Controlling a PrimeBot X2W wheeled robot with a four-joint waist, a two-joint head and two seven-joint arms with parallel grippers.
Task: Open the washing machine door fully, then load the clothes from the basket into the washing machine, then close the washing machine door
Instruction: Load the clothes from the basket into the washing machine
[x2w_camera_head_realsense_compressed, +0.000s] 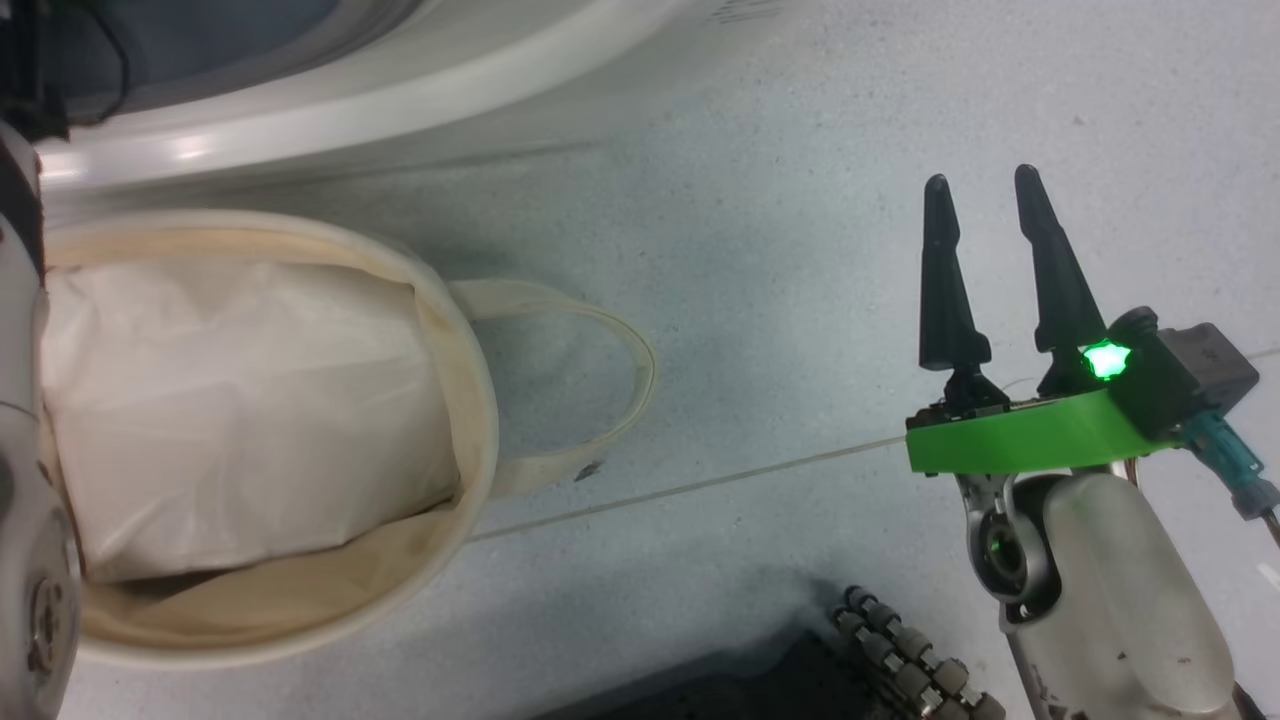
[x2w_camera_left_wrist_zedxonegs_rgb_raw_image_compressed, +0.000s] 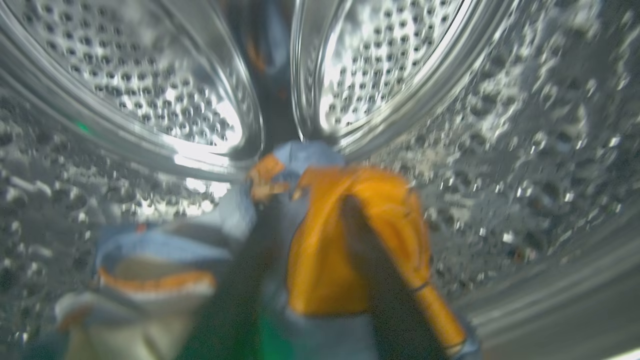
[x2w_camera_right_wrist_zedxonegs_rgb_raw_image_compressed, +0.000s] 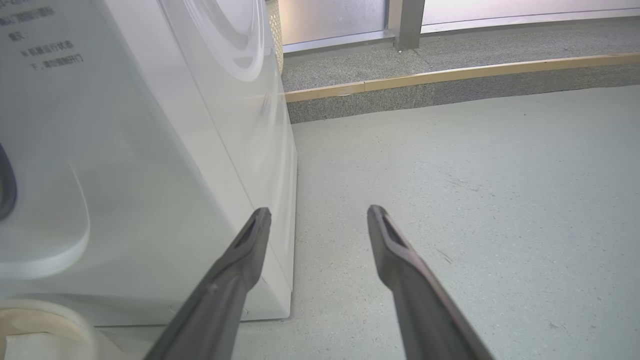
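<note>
My left gripper (x2w_camera_left_wrist_zedxonegs_rgb_raw_image_compressed: 305, 215) is deep inside the washing machine's perforated steel drum (x2w_camera_left_wrist_zedxonegs_rgb_raw_image_compressed: 165, 95). The picture is blurred, but its dark fingers (x2w_camera_left_wrist_zedxonegs_rgb_raw_image_compressed: 372, 260) stand apart, and the light blue and orange clothes (x2w_camera_left_wrist_zedxonegs_rgb_raw_image_compressed: 325, 240) lie beneath and beyond them. In the head view the cream basket (x2w_camera_head_realsense_compressed: 470, 400) sits on the floor below the machine's white curved front (x2w_camera_head_realsense_compressed: 400, 90), with my pale left forearm (x2w_camera_head_realsense_compressed: 25, 480) at the left edge. My right gripper (x2w_camera_head_realsense_compressed: 985, 185) hovers open and empty over the floor to the right. I cannot tell the door apart from the machine's front.
A plain white padded cloth (x2w_camera_head_realsense_compressed: 240, 400) fills the basket, whose loop handle (x2w_camera_head_realsense_compressed: 600, 390) lies on the floor. The machine's white side panel (x2w_camera_right_wrist_zedxonegs_rgb_raw_image_compressed: 240, 125) is just left of my right gripper (x2w_camera_right_wrist_zedxonegs_rgb_raw_image_compressed: 320, 215). Beyond it a raised grey step (x2w_camera_right_wrist_zedxonegs_rgb_raw_image_compressed: 450, 85) crosses the floor.
</note>
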